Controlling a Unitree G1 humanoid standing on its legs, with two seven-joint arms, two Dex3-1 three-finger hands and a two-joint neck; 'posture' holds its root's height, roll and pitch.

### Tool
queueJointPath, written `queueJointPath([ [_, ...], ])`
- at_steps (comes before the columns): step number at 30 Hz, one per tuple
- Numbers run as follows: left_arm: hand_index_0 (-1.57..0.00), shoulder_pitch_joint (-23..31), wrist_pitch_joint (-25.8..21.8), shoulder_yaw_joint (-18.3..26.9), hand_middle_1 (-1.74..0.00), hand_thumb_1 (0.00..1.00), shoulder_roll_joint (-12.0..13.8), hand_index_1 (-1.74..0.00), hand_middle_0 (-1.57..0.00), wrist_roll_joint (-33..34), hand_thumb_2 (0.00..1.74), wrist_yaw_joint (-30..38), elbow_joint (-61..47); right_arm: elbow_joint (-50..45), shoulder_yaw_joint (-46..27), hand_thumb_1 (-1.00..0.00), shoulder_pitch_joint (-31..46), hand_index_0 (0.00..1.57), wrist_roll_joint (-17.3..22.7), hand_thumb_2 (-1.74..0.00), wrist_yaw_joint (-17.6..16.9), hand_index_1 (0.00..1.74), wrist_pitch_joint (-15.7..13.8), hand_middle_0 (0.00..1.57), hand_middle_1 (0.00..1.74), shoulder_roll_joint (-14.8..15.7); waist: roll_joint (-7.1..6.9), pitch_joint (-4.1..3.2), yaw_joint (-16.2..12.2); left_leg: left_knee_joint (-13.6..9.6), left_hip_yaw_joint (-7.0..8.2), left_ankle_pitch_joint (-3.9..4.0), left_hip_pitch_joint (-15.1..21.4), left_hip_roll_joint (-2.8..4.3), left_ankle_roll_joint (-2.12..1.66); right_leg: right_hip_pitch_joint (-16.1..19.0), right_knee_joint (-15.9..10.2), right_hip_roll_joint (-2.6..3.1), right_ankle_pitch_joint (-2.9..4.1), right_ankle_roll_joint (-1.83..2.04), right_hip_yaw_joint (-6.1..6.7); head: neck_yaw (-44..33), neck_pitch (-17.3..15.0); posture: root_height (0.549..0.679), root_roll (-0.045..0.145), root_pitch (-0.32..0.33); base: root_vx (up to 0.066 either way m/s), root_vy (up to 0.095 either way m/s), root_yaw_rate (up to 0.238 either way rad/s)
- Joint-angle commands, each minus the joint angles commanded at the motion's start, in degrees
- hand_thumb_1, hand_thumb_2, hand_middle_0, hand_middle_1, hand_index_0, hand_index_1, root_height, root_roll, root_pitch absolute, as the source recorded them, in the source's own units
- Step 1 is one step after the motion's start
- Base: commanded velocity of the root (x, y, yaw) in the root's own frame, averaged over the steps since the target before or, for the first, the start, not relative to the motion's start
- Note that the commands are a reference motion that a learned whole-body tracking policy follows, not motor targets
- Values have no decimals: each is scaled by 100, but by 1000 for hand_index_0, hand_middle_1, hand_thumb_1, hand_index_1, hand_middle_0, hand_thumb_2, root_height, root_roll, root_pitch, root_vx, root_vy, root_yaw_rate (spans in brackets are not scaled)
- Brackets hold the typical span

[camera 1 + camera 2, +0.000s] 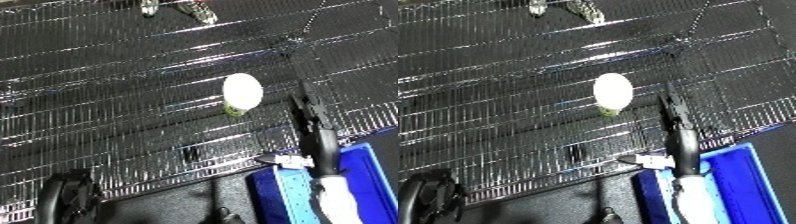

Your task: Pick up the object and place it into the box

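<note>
Rising past the blue bin, the right hand extends straight, empty fingers just beside the white object, reaching; next it must close around it.

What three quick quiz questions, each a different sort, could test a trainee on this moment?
1. True or false: the right hand is already closed around the white oval object.
2. Multiple choice: the blue bin sits A) at the far edge of the wire mesh surface; B) at the lower right, near the robot; C) left of the object.
3. Fill in: the right hand reaches forward with straight fingers just to the ____ of the object.

Key: 1 false, since a gap separates them; 2 B; 3 right.
</note>
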Motion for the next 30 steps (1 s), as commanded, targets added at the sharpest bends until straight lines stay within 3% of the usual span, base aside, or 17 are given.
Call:
queueJointPath([
  [14,-1570,-323,-21,-89,-1740,1000,119,-1740,-1570,-14,1740,106,-95,532,132,0,-820,0,147,0,-43,0,79,0,0,-191,104,0,64,82,-21,-17,-344,-31,63,-401,121,4,14,-70,2,376,653,616,63,-33,-4,-11,9],
  [23,-1570,-601,61,-204,-1740,1000,227,-1740,-1570,-97,1740,270,-169,1084,262,0,-1484,0,237,0,-186,0,-104,0,0,-491,187,0,152,55,-43,-29,-608,-88,119,-742,212,21,11,-97,-26,606,1036,612,57,12,-31,-9,27],
  [30,-1570,-809,30,-273,-1740,1000,297,-1740,-1570,-160,1740,326,-173,1452,395,0,-1887,0,400,0,-209,0,-147,0,0,-668,236,0,202,73,-52,-47,-806,-126,144,-983,292,29,0,-113,-56,655,1060,609,55,40,-24,-3,31],
])
